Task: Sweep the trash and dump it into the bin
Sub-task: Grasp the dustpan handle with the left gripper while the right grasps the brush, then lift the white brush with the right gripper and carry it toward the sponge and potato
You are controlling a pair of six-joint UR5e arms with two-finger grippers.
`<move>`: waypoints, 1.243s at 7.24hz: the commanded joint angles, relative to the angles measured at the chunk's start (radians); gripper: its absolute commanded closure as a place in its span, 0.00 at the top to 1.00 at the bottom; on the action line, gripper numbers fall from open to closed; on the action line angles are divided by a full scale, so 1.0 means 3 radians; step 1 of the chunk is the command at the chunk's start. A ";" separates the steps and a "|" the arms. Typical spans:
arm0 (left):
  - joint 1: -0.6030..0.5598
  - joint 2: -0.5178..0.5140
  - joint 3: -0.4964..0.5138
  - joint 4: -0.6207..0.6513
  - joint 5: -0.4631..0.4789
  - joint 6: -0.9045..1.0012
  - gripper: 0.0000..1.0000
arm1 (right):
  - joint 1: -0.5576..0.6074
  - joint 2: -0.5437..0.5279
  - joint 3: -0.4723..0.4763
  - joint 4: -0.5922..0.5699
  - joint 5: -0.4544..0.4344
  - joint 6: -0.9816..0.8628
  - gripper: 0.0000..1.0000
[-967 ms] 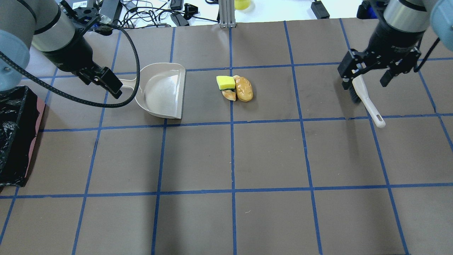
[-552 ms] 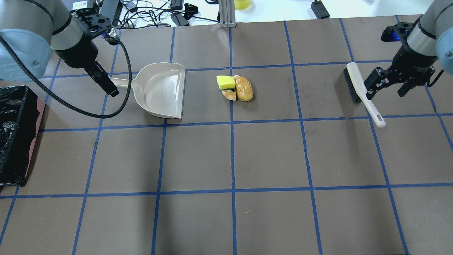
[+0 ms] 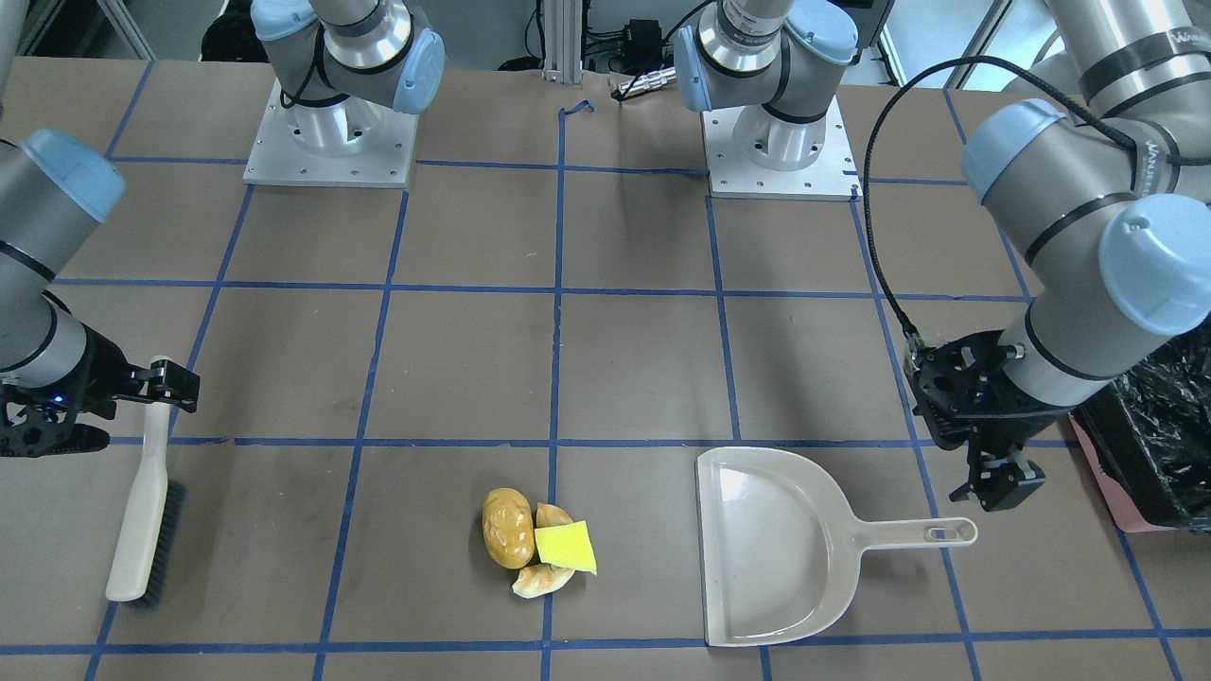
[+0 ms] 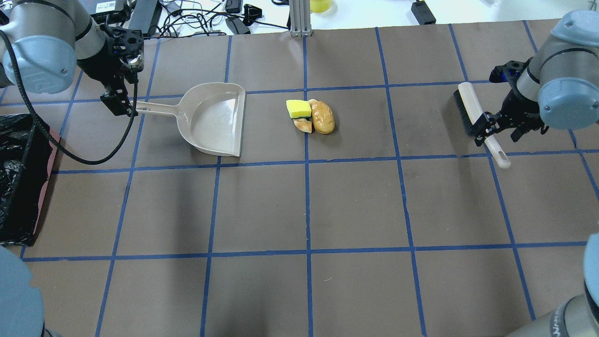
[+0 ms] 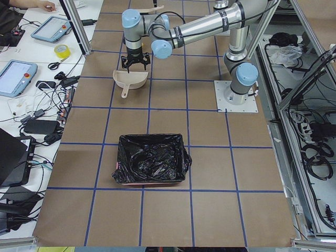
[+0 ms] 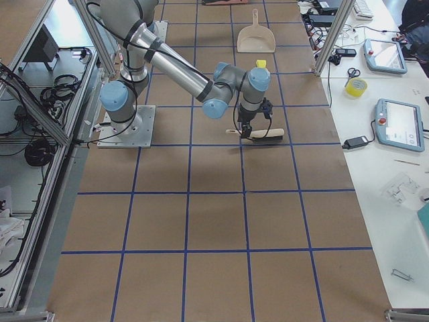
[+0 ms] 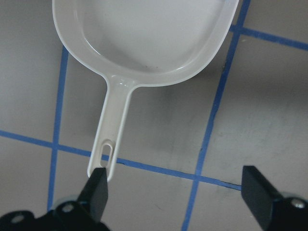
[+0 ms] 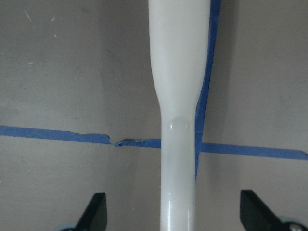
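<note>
Bin (image 4: pixel 25 128) runs off your overhead view's left edge; trash (image 4: pixel 311 116) sits mid-table near the dustpan (image 4: pixel 213 119). Left gripper (image 7: pixel 177 192) gapes empty over the dustpan handle (image 7: pixel 111 130) tip; right gripper (image 8: pixel 174 207), equally wide, straddles the brush handle (image 8: pixel 179 96) without gripping.

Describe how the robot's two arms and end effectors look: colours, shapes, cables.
Both the left arm and the right arm are silver-grey tubes with pale blue joint caps and black bands, each on a square metal base plate. A black cable loops beside the left arm. The left end effector and right end effector are black, each with two flat fingers.
</note>
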 commanded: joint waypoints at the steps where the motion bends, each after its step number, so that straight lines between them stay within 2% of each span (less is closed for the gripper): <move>1: 0.0001 -0.0316 0.0292 -0.0025 0.0264 0.0788 0.91 | -0.0006 0.0029 0.0151 -0.0162 -0.0068 -0.0119 0.93; 2: 0.0011 -0.0403 0.0313 -0.0016 0.0261 0.0786 0.93 | -0.0006 0.0029 0.0156 -0.0157 -0.0068 -0.0135 0.85; 3: 0.0021 -0.0480 0.0329 0.0010 0.0251 0.0740 0.95 | -0.0006 0.0024 0.0151 -0.0157 -0.0068 -0.0130 0.46; 4: 0.0021 -0.0562 0.0359 0.0010 0.0225 0.0557 0.95 | -0.0016 0.0019 0.0151 -0.0162 -0.0068 -0.0125 0.20; 5: 0.0021 -0.0643 0.0354 0.0025 0.0220 0.0464 0.95 | -0.0017 0.0014 0.0146 -0.0162 -0.0068 -0.0120 0.05; 6: 0.0037 -0.0690 0.0359 0.0056 0.0220 0.0474 0.95 | -0.0017 0.0004 0.0121 -0.0142 -0.0068 -0.0110 0.00; 8: 0.0062 -0.0782 0.0369 0.0122 0.0220 0.0464 0.95 | 0.0004 -0.0073 0.0100 -0.0127 -0.0073 -0.0049 0.00; 9: 0.0042 -0.0782 0.0390 0.0127 0.0215 0.0453 0.95 | 0.0060 -0.0134 0.0095 -0.0127 -0.0083 0.0281 0.00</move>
